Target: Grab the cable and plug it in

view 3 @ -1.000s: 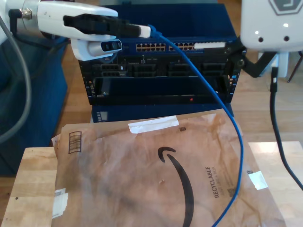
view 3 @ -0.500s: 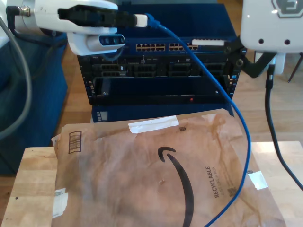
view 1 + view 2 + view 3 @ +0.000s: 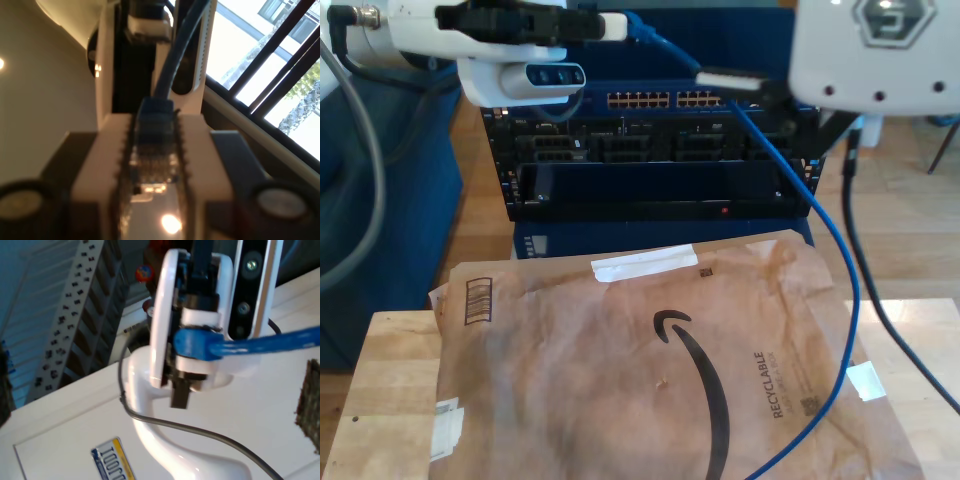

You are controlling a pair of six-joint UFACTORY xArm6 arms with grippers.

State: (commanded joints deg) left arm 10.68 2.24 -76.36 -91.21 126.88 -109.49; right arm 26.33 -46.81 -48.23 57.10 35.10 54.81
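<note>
Status: grab done, plug-in not done.

- My first gripper [image 3: 612, 25] sits above the switch [image 3: 620, 150], toward its end on the exterior view's left. Its jaws are clamped on the plug end of the cable [image 3: 820, 230], and the first wrist view shows the plug [image 3: 152, 165] pinched between the white pads.
- From the grip, the cable runs down across the switch front and loops over the paper envelope [image 3: 620, 370] lying below it.
- The port row [image 3: 650, 100] takes no blue plug that I can see. Left to do, as I judge it: turn the plug toward a port and push it home.
- My second gripper [image 3: 730, 78] is just above the port row, close by the cable. Its jaws stand open.

Change from half a second ago: the second arm has swung in over the switch, and the first gripper has risen slightly.
</note>
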